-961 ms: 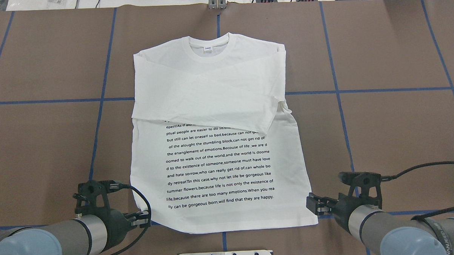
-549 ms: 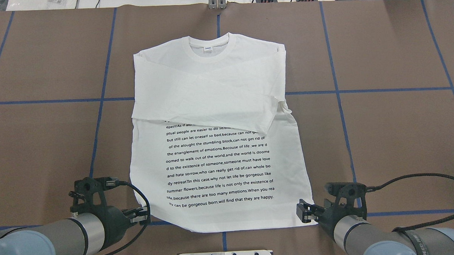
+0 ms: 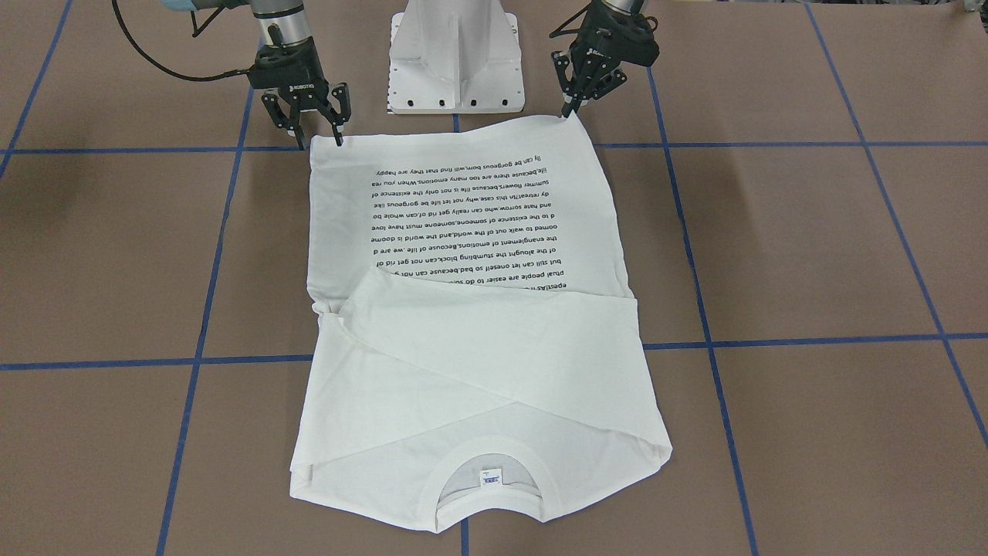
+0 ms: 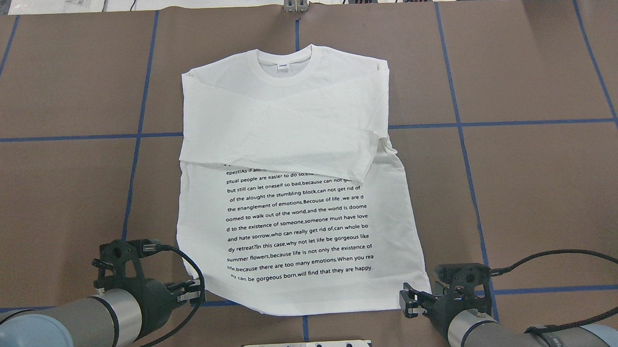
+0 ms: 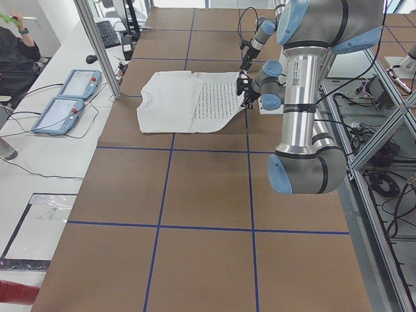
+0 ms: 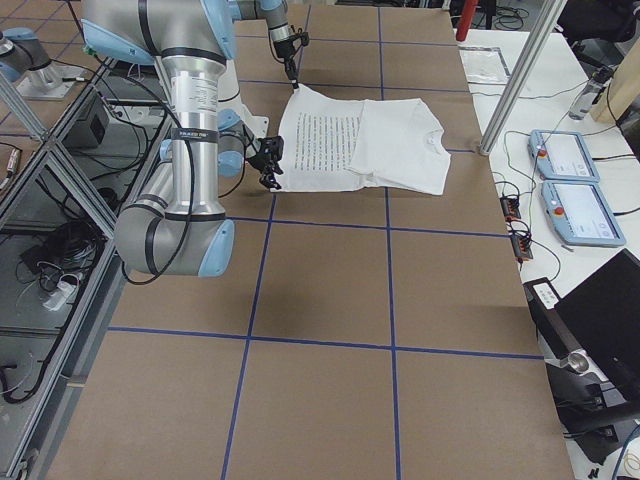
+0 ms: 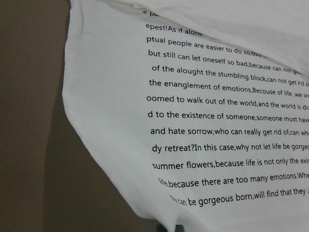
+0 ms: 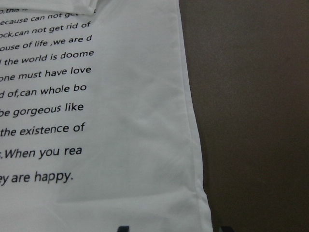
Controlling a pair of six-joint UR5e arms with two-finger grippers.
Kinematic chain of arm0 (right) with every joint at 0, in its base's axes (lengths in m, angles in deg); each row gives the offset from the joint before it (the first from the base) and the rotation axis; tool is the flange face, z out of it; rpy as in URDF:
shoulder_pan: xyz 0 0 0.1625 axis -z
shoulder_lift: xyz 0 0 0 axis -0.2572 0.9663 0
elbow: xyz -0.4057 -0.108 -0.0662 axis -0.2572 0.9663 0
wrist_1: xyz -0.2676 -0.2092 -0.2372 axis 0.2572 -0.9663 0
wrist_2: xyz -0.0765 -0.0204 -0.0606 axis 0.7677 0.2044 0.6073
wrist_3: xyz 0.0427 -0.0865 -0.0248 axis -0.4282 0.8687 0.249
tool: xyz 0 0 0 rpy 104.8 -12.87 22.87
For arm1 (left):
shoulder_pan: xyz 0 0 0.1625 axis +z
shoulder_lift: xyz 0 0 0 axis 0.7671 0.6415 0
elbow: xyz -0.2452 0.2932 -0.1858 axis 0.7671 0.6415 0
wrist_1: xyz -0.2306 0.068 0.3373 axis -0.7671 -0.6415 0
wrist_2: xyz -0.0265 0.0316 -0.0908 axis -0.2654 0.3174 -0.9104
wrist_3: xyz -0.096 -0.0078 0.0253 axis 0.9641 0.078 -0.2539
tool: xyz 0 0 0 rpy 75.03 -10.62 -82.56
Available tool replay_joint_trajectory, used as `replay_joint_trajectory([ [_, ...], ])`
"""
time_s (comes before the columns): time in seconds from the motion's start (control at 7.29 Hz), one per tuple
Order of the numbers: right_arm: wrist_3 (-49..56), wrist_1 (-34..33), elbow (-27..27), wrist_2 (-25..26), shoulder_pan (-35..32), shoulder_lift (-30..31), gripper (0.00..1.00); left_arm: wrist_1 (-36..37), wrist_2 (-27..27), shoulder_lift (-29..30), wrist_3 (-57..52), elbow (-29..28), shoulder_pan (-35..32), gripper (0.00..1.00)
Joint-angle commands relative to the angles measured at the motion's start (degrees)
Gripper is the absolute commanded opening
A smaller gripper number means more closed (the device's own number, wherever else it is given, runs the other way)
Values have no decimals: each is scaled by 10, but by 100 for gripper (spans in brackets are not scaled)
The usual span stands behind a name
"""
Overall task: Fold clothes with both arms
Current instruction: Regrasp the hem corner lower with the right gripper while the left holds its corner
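Note:
The white shirt [image 4: 286,118] lies flat on the brown table, collar far from me. Both sleeves are folded across the chest and the black text block faces up. It also shows in the front view [image 3: 463,371]. My left gripper [image 4: 191,295] is at the hem's left corner. In the left wrist view the shirt [image 7: 193,121] runs down to fingertips that sit close together, shut on that corner. My right gripper [image 4: 408,303] is at the hem's right corner. In the front view its fingers [image 3: 338,137] stand spread apart, open, either side of the corner. The right wrist view shows the hem corner [image 8: 193,203] lying flat.
The white pedestal base [image 3: 455,54] stands between the arms, just behind the hem. Blue tape lines [image 4: 138,136] grid the brown table. Cables and a metal post [image 4: 295,2] sit at the far edge. Teach pendants [image 5: 65,101] lie on a side bench.
My right gripper has moved back and inward to the hem's right corner. My left gripper has lifted slightly, and the hem's left corner is drawn in toward it.

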Motion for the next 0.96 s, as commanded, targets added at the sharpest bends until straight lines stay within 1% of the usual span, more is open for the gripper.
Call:
replay_joint_trajectory([
  [0.0, -1, -5, 1, 12, 16, 2, 67, 0, 0, -1, 0, 0, 0, 0],
  [0.41, -1, -5, 14, 19, 23, 5, 63, 0, 1, -1, 0, 1, -1, 0],
  [0.55, -1, -5, 16, 20, 24, 5, 56, 0, 1, -2, 0, 0, -1, 0],
  [0.69, -1, -5, 15, 19, 26, 3, 25, 0, 1, -2, 0, 1, -1, 0],
  [0.82, -1, -5, 15, 19, 27, 1, 0, 0, 1, -2, 0, 1, -1, 0],
])
